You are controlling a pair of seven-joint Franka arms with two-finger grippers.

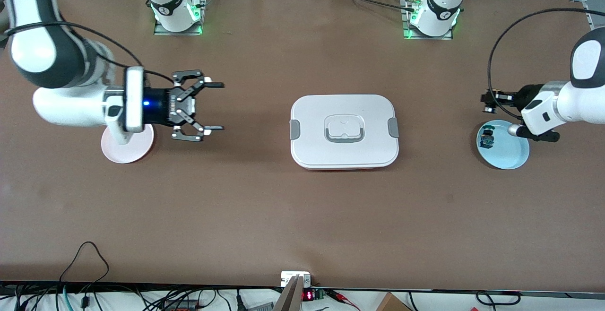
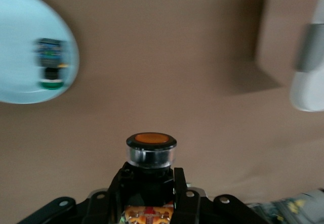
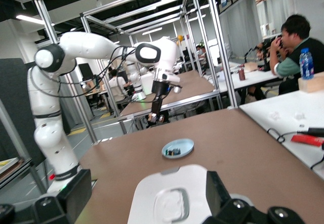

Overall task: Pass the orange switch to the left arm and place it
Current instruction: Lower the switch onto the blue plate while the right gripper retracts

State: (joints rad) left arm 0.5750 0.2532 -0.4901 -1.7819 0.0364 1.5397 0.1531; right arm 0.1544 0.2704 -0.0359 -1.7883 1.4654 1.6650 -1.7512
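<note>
The orange switch (image 2: 151, 148) is a small black push-button with an orange cap, and my left gripper (image 2: 151, 176) is shut on its black body. That gripper (image 1: 489, 103) hangs over the table beside the blue plate (image 1: 513, 157), at the left arm's end. The white box (image 1: 344, 131) with grey latches lies shut in the middle of the table. My right gripper (image 1: 213, 106) is open and holds nothing. It hovers between the pink plate (image 1: 124, 152) and the box, its fingers pointing at the box (image 3: 172, 198).
A second small switch with a green cap (image 1: 486, 138) lies on the blue plate. The right arm's wrist partly covers the pink plate. Cables run along the table edge nearest the front camera, and a black cable loops off the left arm.
</note>
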